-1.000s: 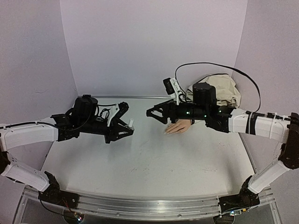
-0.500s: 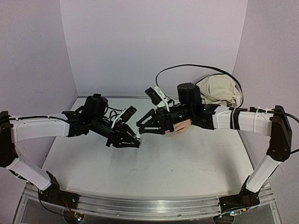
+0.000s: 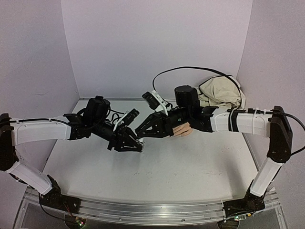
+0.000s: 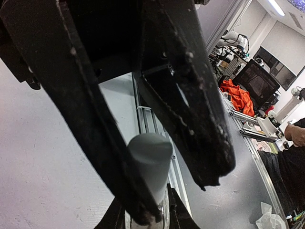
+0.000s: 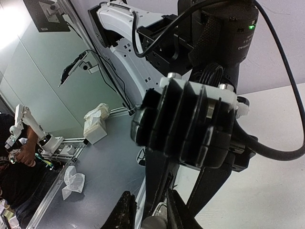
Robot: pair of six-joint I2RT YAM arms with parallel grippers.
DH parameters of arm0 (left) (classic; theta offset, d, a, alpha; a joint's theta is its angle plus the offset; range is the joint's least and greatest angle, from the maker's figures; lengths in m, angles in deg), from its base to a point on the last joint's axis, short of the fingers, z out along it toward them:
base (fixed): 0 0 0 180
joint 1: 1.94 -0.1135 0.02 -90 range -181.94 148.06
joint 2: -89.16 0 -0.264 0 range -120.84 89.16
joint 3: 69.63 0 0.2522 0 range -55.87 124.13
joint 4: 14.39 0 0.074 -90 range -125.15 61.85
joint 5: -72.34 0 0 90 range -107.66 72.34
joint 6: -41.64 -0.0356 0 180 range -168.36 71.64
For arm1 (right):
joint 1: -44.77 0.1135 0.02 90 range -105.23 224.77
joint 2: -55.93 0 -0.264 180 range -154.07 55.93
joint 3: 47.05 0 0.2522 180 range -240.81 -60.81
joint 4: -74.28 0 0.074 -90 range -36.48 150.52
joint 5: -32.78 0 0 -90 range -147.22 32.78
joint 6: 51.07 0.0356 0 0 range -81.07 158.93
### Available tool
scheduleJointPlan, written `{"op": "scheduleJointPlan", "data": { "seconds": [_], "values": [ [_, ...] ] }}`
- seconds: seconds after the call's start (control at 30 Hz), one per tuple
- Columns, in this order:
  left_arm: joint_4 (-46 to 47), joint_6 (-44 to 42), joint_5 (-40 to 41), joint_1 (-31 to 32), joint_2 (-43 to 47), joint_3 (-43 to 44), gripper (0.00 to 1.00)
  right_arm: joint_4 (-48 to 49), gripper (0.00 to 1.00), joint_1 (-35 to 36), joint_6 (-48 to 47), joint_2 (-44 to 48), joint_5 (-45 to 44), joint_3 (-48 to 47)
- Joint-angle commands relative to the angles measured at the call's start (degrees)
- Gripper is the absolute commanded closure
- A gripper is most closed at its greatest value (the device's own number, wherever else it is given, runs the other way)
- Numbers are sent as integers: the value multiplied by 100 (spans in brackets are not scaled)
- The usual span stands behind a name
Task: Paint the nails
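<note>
My left gripper (image 3: 136,143) is shut on a small whitish bottle (image 3: 140,142) above the middle of the table. In the left wrist view its grey cap (image 4: 151,160) stands between my dark fingers (image 4: 95,129). My right gripper (image 3: 139,135) meets it from the right. In the right wrist view its two fingertips stand apart on either side of the cap (image 5: 155,223). The peach mannequin hand (image 3: 184,130) lies behind the right arm, partly hidden. Its nails are too small to make out.
A crumpled beige cloth (image 3: 221,90) lies in the back right corner, with a black cable (image 3: 190,69) arching over it. White walls close the table on three sides. The metal rail (image 3: 143,212) runs along the near edge.
The right arm has swung left, away from the mannequin hand, to the bottle, and its jaws are still open around the cap. The left arm came to the centre with the bottle, then held still.
</note>
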Motion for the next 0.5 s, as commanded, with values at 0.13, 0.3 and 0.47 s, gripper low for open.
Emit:
{"op": "scheduleJointPlan", "data": {
  "seconds": [0.13, 0.3, 0.47],
  "values": [
    [279, -40, -103, 7, 94, 281, 100, 274, 78, 79, -17, -79, 264, -252],
    [279, -67, 44, 7, 175, 264, 100, 278, 86, 104, -13, -93, 193, -240],
    [279, -182, 556, -1, 387, 186, 100, 279, 94, 157, -33, -140, -2, -171]
  ]
}}
